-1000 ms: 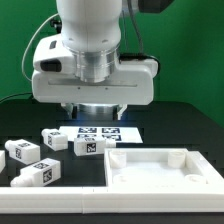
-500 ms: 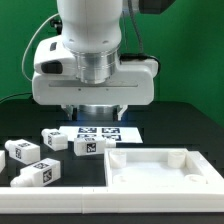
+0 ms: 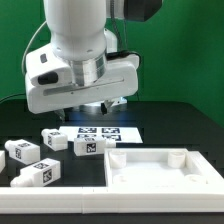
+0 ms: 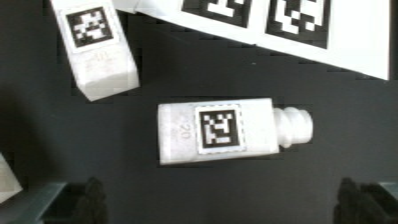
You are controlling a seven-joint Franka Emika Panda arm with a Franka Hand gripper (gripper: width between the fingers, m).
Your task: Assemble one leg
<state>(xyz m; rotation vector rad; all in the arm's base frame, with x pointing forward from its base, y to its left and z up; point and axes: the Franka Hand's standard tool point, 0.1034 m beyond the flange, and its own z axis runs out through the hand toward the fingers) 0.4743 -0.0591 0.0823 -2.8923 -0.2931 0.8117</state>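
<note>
Just below end effector (image 4: 217,204) (seemingly parted): leg (image 4: 217,130)

The robot arm (image 3: 80,75) is shown tilted above a black table (image 3: 185,125), on which five tagged white legs (image 3: 90,146) are laid at the exterior view's left of a white tray (image 3: 165,168), near the marker board (image 3: 100,131).

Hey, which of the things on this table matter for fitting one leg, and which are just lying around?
For the job: the leg under the open fingers; the white tray, probably what it mounts to.
Lying about: the neighbouring leg; the other spare legs; the marker board.
</note>
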